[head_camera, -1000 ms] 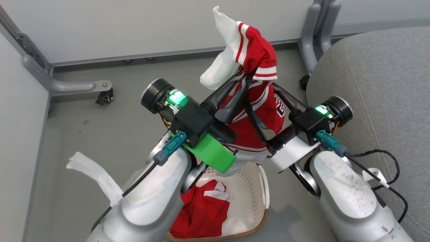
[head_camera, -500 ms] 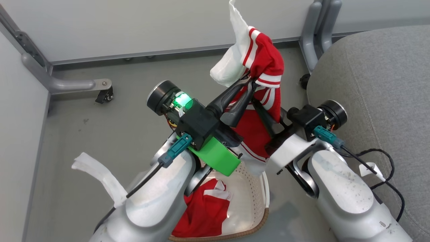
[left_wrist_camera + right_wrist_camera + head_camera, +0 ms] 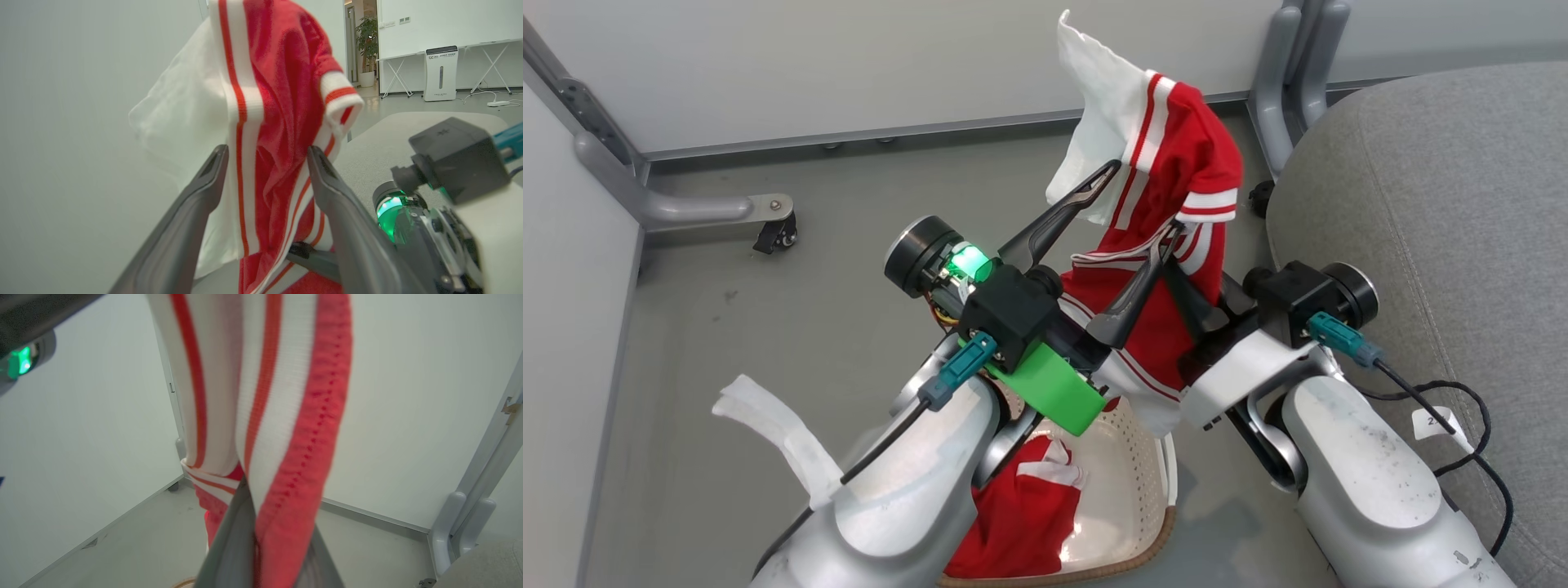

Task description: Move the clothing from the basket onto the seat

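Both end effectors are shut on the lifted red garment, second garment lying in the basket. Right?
Not both: the left end effector is open, fingers apart around the lifted red garment, per the left wrist view. The right end effector is shut on it; the second garment lies in the basket.

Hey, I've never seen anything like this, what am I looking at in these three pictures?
A wheeled robot with two arms, each ending in a two-fingered pincer. One picture looks down from its head; the other two come from its wrists. The right pincer is shut on a red-and-white garment, held up over a basket on the floor. The left pincer is open, fingers either side of that cloth. A second garment lies in the basket. The grey seat is to the robot's right.
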